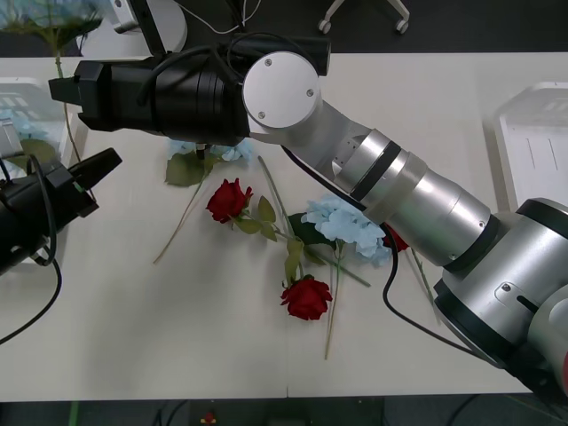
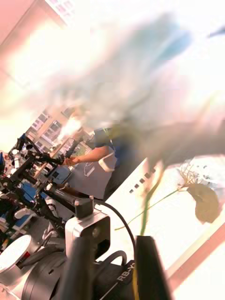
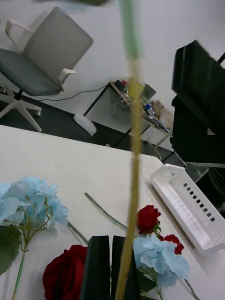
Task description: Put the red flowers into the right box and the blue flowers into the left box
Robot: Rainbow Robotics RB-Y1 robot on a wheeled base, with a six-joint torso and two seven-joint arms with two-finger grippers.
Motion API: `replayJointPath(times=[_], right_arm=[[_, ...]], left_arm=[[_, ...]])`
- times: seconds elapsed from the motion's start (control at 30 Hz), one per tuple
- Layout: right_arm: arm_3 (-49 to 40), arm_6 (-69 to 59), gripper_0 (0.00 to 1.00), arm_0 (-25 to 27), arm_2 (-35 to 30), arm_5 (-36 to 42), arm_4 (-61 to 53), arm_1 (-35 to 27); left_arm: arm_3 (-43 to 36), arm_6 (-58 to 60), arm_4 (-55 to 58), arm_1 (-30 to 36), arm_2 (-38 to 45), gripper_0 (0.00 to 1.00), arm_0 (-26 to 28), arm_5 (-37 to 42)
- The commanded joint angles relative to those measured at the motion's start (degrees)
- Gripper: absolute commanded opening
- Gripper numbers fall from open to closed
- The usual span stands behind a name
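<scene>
The left gripper (image 1: 105,163) is hovering at nine o'clock of the table (image 1: 177,355), its black fingers (image 3: 99,267) pressing almost together on the stem (image 1: 60,67) of a blue flower (image 1: 44,11); the head is standing high at eleven o'clock, above the left box (image 1: 18,89); the right gripper (image 1: 58,89) is reaching across from four o'clock and meeting the same stem higher up, with its fingers (image 2: 150,267) standing apart and the stem lying in the gap against one of them, so the left one is probably carrying the load; more blue petals are already lying in the left box; the right box (image 1: 532,151) is waiting at three o'clock; two roses (image 1: 229,200) are lying loose near the middle, a third is peeping from under the right arm, and another blue head (image 1: 342,226) is resting between them with stems crossing; the held flower is looking light but top-heavy; its thin stem is likely bending and swinging, so gripping nearer the head would be steadying it; the petals are soft and easily crushed, so the stem, not the bloom, is the place to be taking hold; the plastic stem may be slipping between smooth fingers
</scene>
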Motion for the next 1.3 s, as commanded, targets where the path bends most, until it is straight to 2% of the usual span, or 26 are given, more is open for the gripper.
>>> replayJointPath(times=[0.03,0.1,0.3,0.53,0.67,0.87,0.93,1.13,1.3], right_arm=[[-1.44,-2.10,0.93,-2.86,0.58,0.06,-0.74,-0.12],[-1.44,-2.10,1.00,-2.86,0.58,0.06,-0.74,-0.82],[-1.44,-2.10,1.00,-2.86,0.58,0.06,-0.65,-3.11],[0.49,-4.83,1.00,-2.86,0.58,6.57,-0.56,-8.56],[3.30,-6.67,1.00,-2.86,0.49,12.90,0.41,-13.21],[5.50,-11.77,1.00,-2.86,-0.04,22.48,6.47,-19.10],[5.50,-13.44,1.00,-2.95,-0.74,25.11,8.93,-20.51],[5.41,-20.03,1.00,-2.86,-3.99,38.65,20.71,-24.99],[5.41,-24.25,1.00,-2.86,-4.43,49.99,33.10,-27.01]], left_arm=[[-0.52,3.94,-0.17,-0.84,3.07,0.00,-2.07,-0.55],[2.12,4.56,-2.10,0.31,4.39,0.00,-3.04,-0.11],[14.16,8.69,-8.95,0.75,8.43,0.00,-9.54,4.99],[28.13,18.62,-27.67,3.21,11.68,0.00,-20.00,5.43],[32.88,25.12,-42.79,3.29,13.09,0.00,-24.22,0.24],[33.67,38.22,-67.05,3.73,16.17,0.00,-27.56,0.94],[33.58,40.24,-71.00,4.17,17.31,0.00,-28.00,2.44],[31.65,43.05,-83.66,6.63,23.11,0.00,-28.44,10.79],[24.53,43.49,-94.03,7.95,27.68,0.00,-26.24,20.90]])
